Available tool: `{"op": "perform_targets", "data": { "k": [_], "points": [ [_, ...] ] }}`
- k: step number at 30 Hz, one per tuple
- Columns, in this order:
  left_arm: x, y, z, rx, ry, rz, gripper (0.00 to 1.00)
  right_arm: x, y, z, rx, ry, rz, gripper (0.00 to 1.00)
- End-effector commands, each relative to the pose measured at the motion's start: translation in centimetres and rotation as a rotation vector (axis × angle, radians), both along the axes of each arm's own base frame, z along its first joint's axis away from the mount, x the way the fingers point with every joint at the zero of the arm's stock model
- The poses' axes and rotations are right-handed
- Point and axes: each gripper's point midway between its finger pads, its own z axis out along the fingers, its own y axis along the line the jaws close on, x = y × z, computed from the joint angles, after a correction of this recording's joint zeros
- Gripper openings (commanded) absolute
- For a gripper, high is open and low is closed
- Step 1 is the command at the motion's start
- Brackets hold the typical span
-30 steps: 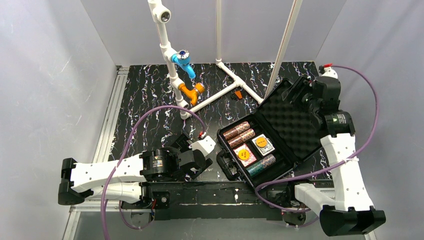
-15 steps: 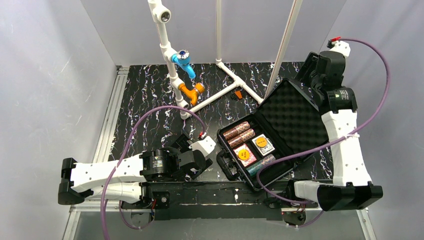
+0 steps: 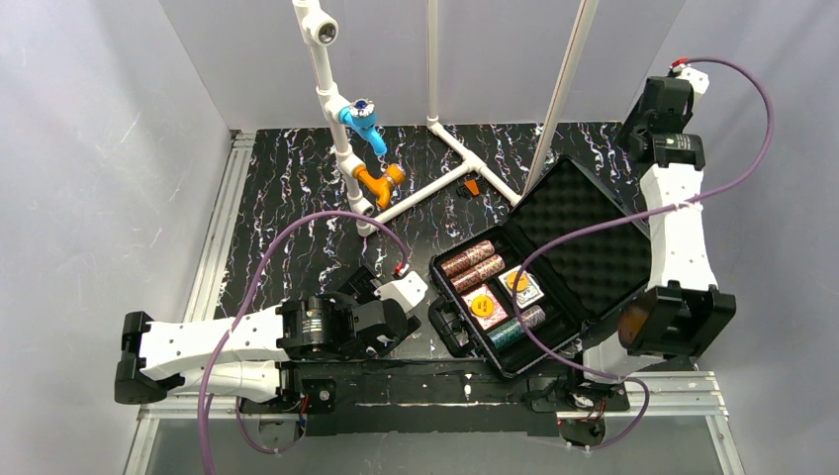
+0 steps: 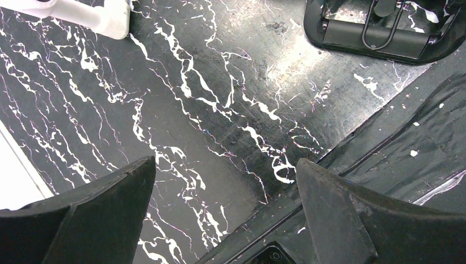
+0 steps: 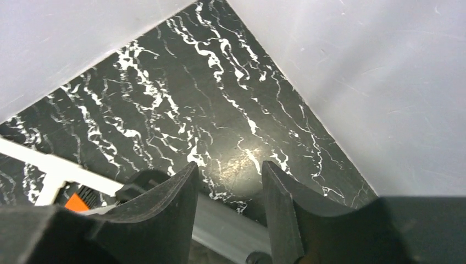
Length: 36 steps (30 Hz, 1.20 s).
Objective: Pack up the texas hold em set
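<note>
The black case (image 3: pixel 450 332) lies open at centre right, its foam-lined lid (image 3: pixel 584 237) tilted back to the right. In the base lie two red-brown chip rolls (image 3: pixel 473 265), a dark green roll (image 3: pixel 516 329) and two card decks (image 3: pixel 487 309), each with an orange disc (image 3: pixel 517 281) on top. My right gripper (image 3: pixel 633 129) is raised beyond the lid; in its wrist view the gripper (image 5: pixel 229 165) is open and empty. My left gripper (image 3: pixel 388 315) is low, left of the case; it is open and empty (image 4: pixel 225 164), with the case handle (image 4: pixel 379 34) ahead.
A white pipe frame (image 3: pixel 341 148) with blue and orange fittings stands at the back, its base pipes running toward the case. A pipe foot (image 4: pixel 88 15) lies ahead-left of the left gripper. Grey walls enclose the table; the right gripper is close to the right wall (image 5: pixel 357 82).
My right arm has risen and swung back toward the far right corner, away from the lid. The lid stays open. The left arm has not moved.
</note>
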Motion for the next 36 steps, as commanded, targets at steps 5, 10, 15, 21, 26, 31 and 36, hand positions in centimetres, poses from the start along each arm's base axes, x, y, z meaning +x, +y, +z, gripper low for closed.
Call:
{"op": "perform_targets", "data": {
  "k": [5,10,15,21,26,31,36],
  "points": [
    [0.1,0.7,0.6,-0.001,-0.02,0.01,0.99,1.5,-4.5,-2.8,0.089,0.07,-0.09,0.39],
    [0.0,0.7,0.5,-0.002,-0.014,0.007,0.99,1.1,-5.2,-7.5,0.14,0.169,-0.122,0.32],
    [-0.1,0.6,0.4,-0.001,-0.006,0.005,0.99,0.3,-4.4,-11.7,0.203,0.238,-0.127,0.28],
    [-0.2,0.6,0.4,-0.005,-0.002,0.002,0.99,-0.6,-4.1,-15.8,0.238,0.319,-0.148,0.28],
    [-0.2,0.6,0.5,-0.016,-0.002,0.0,0.99,-1.0,-3.4,-18.1,0.279,0.367,-0.125,0.24],
    [-0.3,0.6,0.4,-0.01,0.0,-0.002,0.99,-1.1,-2.3,-18.7,0.321,0.384,-0.076,0.22],
    [-0.2,0.6,0.5,-0.013,-0.004,-0.001,0.99,-1.8,-0.1,-19.2,0.407,0.397,-0.003,0.13]
  ]
}}
